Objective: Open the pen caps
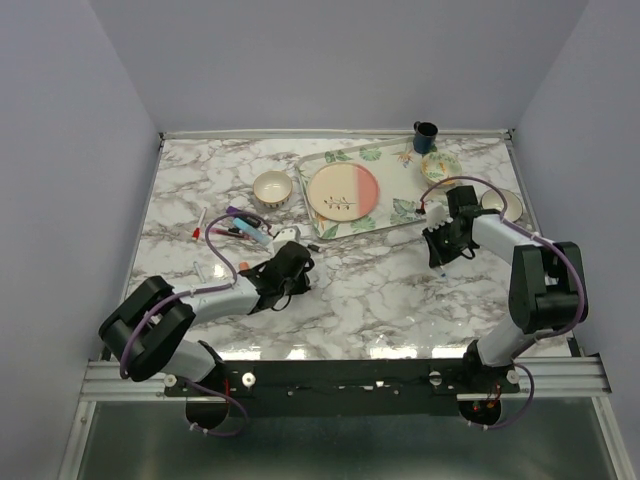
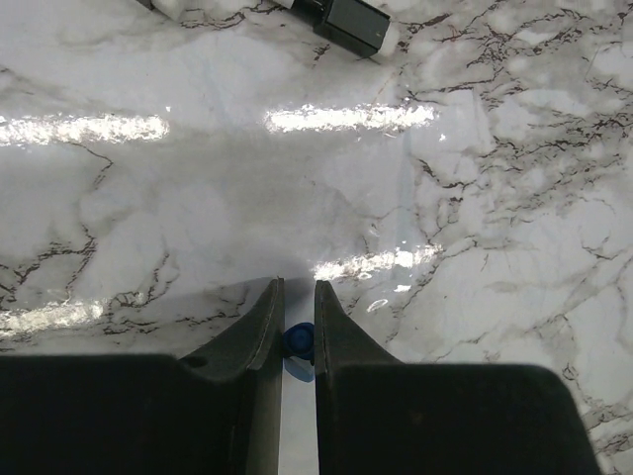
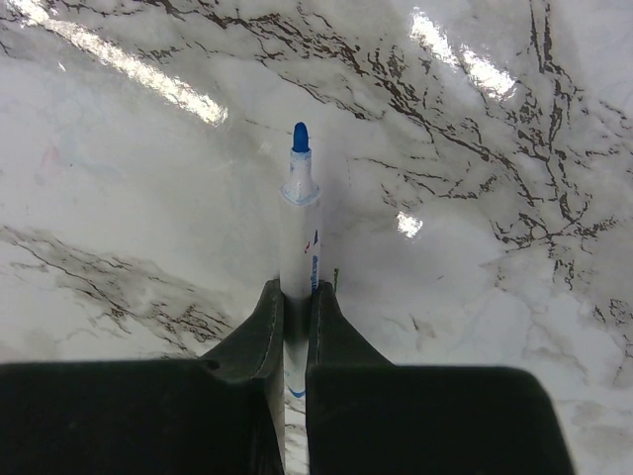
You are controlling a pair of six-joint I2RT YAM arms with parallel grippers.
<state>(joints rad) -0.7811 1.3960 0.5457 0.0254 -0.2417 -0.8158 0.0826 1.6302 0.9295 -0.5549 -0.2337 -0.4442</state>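
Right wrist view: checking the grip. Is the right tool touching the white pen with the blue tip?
Touching. The right wrist view shows the right tool shut on the pen, both fingers pressed against its white barrel, no gap.

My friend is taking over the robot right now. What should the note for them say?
The left pincer is shut on a blue cap, over the table.
The right pincer is shut on a white pen with its blue tip bare.
Done: that one pen is open.
Left: the other pens lie bunched on the table's left side near the small bowl, and they seem to need uncapping. Put down the cap and the open pen first.
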